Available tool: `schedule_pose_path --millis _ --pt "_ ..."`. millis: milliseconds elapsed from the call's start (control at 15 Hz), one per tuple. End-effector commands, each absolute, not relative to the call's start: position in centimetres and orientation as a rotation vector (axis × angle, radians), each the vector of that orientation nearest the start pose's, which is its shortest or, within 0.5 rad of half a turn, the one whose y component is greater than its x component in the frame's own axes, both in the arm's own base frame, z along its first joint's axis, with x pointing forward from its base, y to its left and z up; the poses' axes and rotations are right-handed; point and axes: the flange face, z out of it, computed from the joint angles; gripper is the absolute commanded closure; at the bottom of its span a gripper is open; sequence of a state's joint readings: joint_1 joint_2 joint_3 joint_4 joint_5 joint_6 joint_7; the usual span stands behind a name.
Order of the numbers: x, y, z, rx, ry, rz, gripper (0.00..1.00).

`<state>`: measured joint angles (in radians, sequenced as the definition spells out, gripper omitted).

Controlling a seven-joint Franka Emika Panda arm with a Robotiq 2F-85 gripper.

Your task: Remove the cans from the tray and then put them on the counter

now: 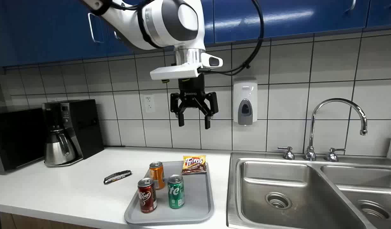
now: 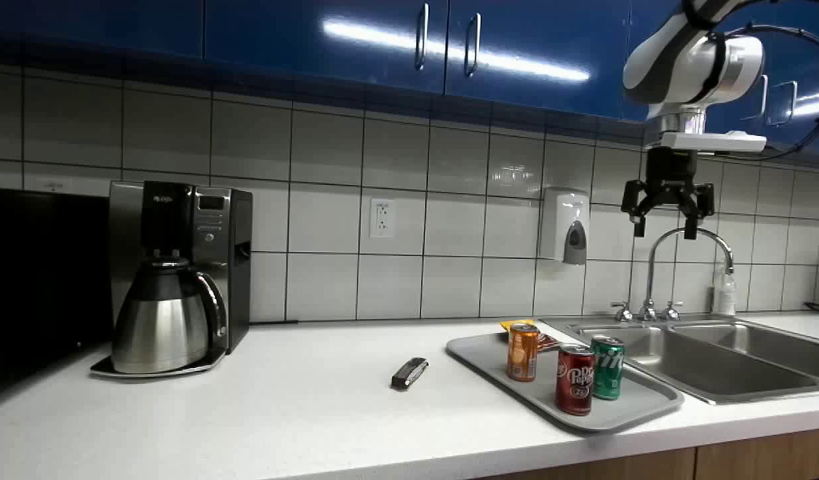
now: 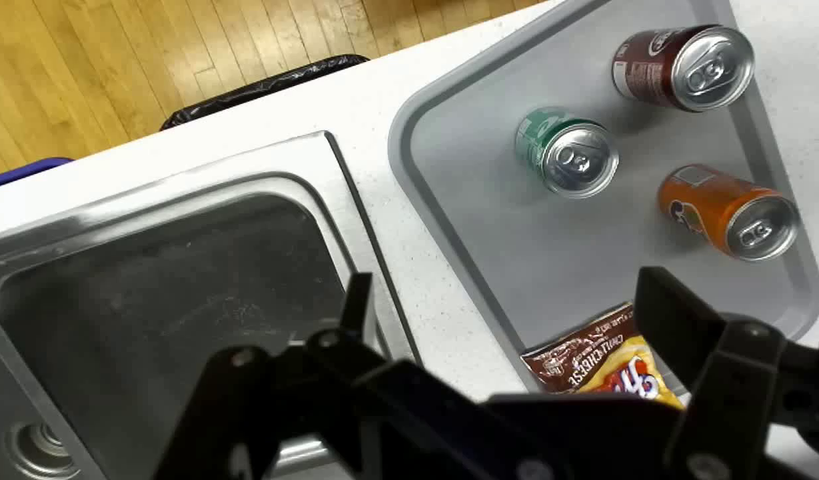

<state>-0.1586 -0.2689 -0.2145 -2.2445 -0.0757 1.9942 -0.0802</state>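
The green can, dark red can and slimmer orange can stand upright on the grey tray. In both exterior views the orange can is farther back than the green can and dark red can. The tray lies on the pale counter beside the sink. My gripper is open and empty, high above the counter. In the wrist view its fingers are wide apart, with the green, dark red and orange cans beyond them.
A snack packet lies at the tray's back end. A small dark narrow object lies on the counter beside the tray. The steel sink with a tall faucet is on the tray's other side. A coffee maker stands against the wall.
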Motion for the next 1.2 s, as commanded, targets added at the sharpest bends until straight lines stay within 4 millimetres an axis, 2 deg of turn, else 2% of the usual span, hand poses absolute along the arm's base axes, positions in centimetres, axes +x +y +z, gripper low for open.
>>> schedule_pose_path --millis 0,533,1133 --pt "43.6 -18.1 47.6 -3.131 0.402 -0.015 0.0" --pt "43.7 -17.6 47.4 -3.148 0.429 -0.07 0.0" --pt "43.8 -15.5 43.7 -3.159 0.438 -0.199 0.0"
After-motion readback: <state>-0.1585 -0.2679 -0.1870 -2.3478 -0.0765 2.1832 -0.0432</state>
